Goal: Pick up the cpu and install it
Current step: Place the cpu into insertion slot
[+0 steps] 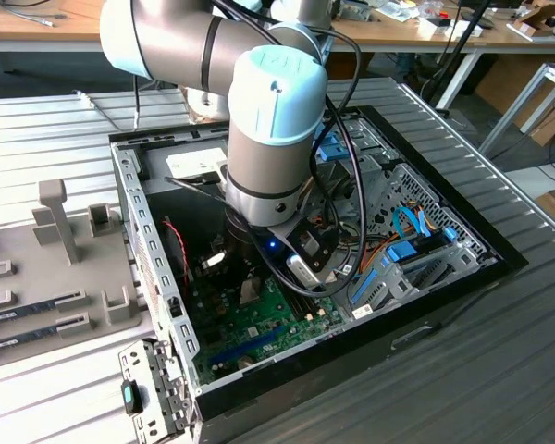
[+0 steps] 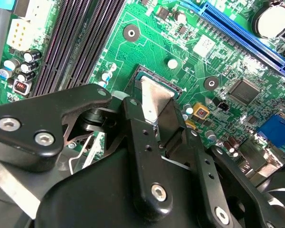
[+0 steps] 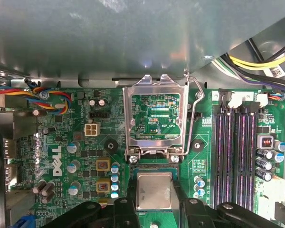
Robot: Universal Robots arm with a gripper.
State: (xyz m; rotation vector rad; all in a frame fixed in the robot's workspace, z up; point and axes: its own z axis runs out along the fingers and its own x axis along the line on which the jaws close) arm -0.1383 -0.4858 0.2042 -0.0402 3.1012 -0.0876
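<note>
The cpu (image 3: 154,189), a small square chip with a silver top, lies level over the open socket (image 3: 154,167) on the green motherboard (image 3: 71,156). My gripper (image 3: 154,205) is shut on it, one black finger (image 3: 125,213) on each side. In the second wrist view the cpu (image 2: 154,96) sits within the dark socket frame (image 2: 147,71), between the fingers (image 2: 135,118) of the gripper (image 2: 154,118). I cannot tell whether it is fully seated. In the exterior view the arm (image 1: 268,129) reaches down into the computer case (image 1: 148,231).
The socket's metal load plate (image 3: 154,118) stands hinged up beside its wire lever (image 3: 195,118). Dark memory slots (image 3: 235,147) run alongside. A blue expansion slot (image 2: 247,38), coloured cables (image 3: 47,97) and case walls are close by. A grey tray (image 1: 37,314) lies at the exterior view's left.
</note>
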